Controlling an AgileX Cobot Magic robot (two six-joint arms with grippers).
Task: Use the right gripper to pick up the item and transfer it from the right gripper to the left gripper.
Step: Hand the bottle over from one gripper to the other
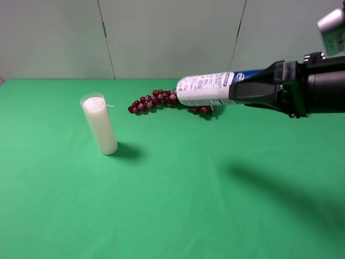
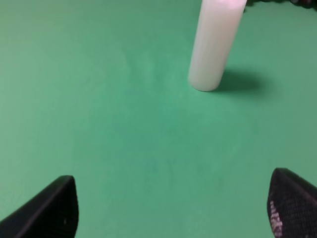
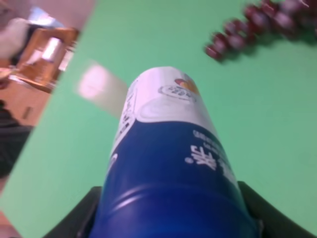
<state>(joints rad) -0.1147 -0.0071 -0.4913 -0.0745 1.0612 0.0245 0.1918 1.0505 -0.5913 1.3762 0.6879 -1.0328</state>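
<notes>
The spray can, with a white-and-blue printed label, hangs level in the air above the green table, its base end pointing left. My right gripper, all black, reaches in from the right and is shut on the can's blue end. In the right wrist view the can fills the middle, with a black finger on each side. My left gripper shows only in the left wrist view. Its fingertips stand far apart, open and empty, well above the cloth. It is out of the exterior high view.
A white candle in clear glass stands upright at the left of the table; it also shows in the left wrist view. A bunch of red grapes lies behind and below the can. Green cloth covers the table.
</notes>
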